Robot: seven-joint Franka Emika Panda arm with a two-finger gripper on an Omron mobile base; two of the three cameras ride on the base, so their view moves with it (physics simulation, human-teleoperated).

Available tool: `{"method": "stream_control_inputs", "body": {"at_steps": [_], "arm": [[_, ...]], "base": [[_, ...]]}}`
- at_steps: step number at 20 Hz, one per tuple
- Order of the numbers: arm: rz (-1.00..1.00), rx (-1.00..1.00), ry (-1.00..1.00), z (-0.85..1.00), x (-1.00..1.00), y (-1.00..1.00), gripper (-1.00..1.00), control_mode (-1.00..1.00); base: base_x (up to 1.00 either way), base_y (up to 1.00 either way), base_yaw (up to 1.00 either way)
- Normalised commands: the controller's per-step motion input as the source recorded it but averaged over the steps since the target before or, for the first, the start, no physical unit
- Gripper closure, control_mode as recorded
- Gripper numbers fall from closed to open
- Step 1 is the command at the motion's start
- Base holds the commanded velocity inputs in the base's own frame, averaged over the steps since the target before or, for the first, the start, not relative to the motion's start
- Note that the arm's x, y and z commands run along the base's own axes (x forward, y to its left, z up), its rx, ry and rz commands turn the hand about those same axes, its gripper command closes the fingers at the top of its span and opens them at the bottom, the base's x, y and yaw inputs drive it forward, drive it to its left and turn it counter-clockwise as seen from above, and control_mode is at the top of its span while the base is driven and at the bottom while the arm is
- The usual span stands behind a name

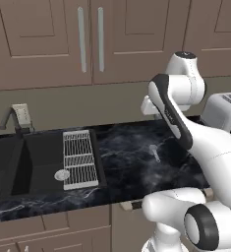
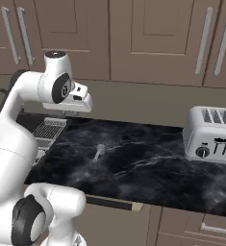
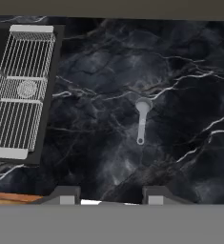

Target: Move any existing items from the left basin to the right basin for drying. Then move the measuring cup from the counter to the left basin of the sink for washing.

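A: We hang high over the counter (image 3: 147,71), the gripper (image 3: 111,196) with its fingers (image 3: 68,195) apart and nothing between them. The near edge sits just below the fingertips.

B: Past that we see the scoop (image 3: 141,118) flat on glossy black marble with white veins: small round bowl, thin straight handle pointing back toward us. Bare worktop lies all around it.

A: To its left the white wire rack (image 1: 79,158) lies at the sink (image 1: 18,162) rim, in the right basin (image 1: 43,165); a silver drain (image 1: 62,174) shows.

B: Farther right stands a metal toaster (image 2: 211,135), well apart from the scoop. Brown cabinets (image 2: 153,38) close the back.
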Motion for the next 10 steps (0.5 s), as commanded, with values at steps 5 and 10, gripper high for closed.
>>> {"method": "stream_control_inputs", "body": {"at_steps": [5, 10], "arm": [[0.0, 0.0, 0.0, 0.0, 0.0, 0.0, -1.0, 1.0], [0.0, 0.0, 0.0, 0.0, 0.0, 0.0, -1.0, 1.0]], "base": [[0.0, 0.61, -0.03], [0.0, 0.56, -0.01]]}}
